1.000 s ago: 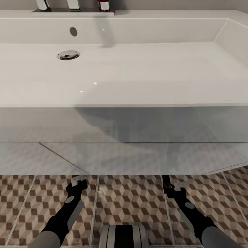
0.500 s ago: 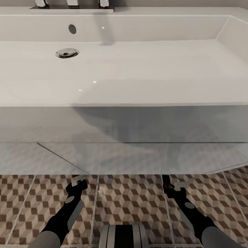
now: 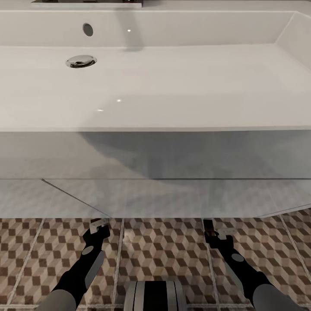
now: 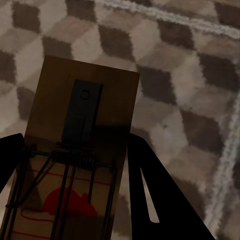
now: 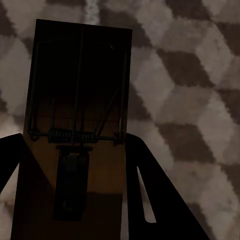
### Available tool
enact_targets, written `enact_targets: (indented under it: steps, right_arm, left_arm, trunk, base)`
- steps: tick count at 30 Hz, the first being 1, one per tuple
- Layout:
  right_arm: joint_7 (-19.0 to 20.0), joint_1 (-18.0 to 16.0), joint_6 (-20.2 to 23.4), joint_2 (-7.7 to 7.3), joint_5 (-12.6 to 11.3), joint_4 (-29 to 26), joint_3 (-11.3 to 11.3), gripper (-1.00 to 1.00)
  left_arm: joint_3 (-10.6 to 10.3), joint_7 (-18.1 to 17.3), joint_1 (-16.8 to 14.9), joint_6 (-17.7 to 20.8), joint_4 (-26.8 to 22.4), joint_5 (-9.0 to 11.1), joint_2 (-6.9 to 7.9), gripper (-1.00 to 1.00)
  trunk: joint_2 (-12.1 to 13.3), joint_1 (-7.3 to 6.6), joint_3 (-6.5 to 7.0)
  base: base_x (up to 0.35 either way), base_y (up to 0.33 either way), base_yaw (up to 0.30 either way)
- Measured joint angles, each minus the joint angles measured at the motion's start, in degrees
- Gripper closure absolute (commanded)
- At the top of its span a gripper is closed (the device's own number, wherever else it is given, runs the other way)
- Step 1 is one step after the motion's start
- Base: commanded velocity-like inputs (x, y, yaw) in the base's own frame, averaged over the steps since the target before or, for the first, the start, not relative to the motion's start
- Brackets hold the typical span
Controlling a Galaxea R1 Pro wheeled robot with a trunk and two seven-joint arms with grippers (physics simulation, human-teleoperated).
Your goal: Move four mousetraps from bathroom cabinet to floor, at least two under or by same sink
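My left gripper (image 3: 99,227) hangs low over the bathroom floor (image 3: 164,255), just in front of the white drawer unit (image 3: 155,196) under the sink (image 3: 172,86). In the left wrist view that gripper (image 4: 75,145) is shut on a mousetrap (image 4: 95,95), a tan board with dark wire and a red mark. My right gripper (image 3: 216,234) hangs at the same height to the right. It (image 5: 75,142) is shut on a second mousetrap (image 5: 80,85), whose dark end (image 3: 208,226) juts out in the head view. The cabinet is out of view.
The sink's chrome drain (image 3: 80,61) lies at the back left of the basin. The drawer unit's glossy front reflects the cube-pattern tiles. My base (image 3: 154,296) shows at the bottom centre, between both arms.
The whole head view has shifted: the sink and drain sit slightly higher and further left in the picture, so the camera moved. Both arms hold the same pose with their mousetraps.
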Motion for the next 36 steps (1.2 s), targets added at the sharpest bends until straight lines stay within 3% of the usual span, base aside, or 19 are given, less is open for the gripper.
enact_targets:
  steps: [36]
  right_arm:
    - [-0.31,0.00,0.06,0.07,0.34,0.00,0.24,1.00]
  left_arm:
    - [-0.04,0.01,-0.01,0.02,0.00,0.00,-0.01,1.00]
  trunk:
    - [0.00,0.00,0.00]
  base:
    - [0.000,0.000,0.000]
